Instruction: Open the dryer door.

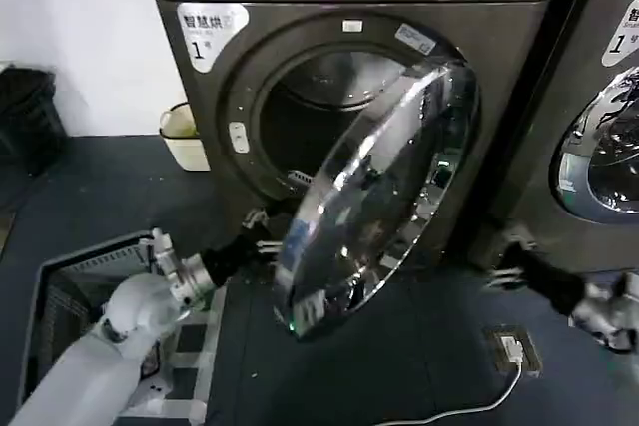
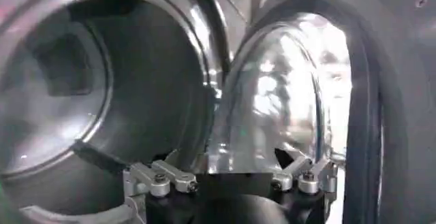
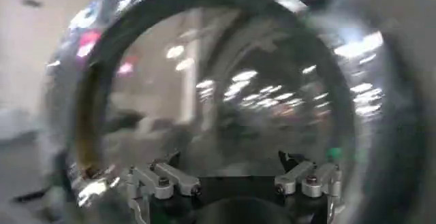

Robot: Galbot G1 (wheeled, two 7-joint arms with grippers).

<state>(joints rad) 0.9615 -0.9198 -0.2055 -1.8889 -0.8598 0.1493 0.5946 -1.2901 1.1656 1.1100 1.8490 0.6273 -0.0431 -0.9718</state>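
The dryer point(image 1: 349, 7), dark bronze-grey with a white "1" sticker and a pink light, stands ahead of me. Its dryer door point(image 1: 374, 197) hangs partly open, hinged on the right, the chrome rim swung out toward me and the steel drum point(image 1: 339, 82) showing behind it. My left gripper point(image 1: 260, 229) is at the door's free lower-left edge, just behind it, open. In the left wrist view this gripper point(image 2: 228, 157) faces the gap between the drum opening point(image 2: 61, 89) and the door's glass bowl point(image 2: 279, 103). My right gripper point(image 1: 504, 258) hovers low, right of the door, open point(image 3: 228, 158).
A second like machine point(image 1: 609, 137) with its own chrome door stands close on the right. A cream bin point(image 1: 183, 135) sits by the dryer's left side. A dark crate point(image 1: 60, 286) lies at lower left. A white cable and plug point(image 1: 509, 351) lie on the dark floor.
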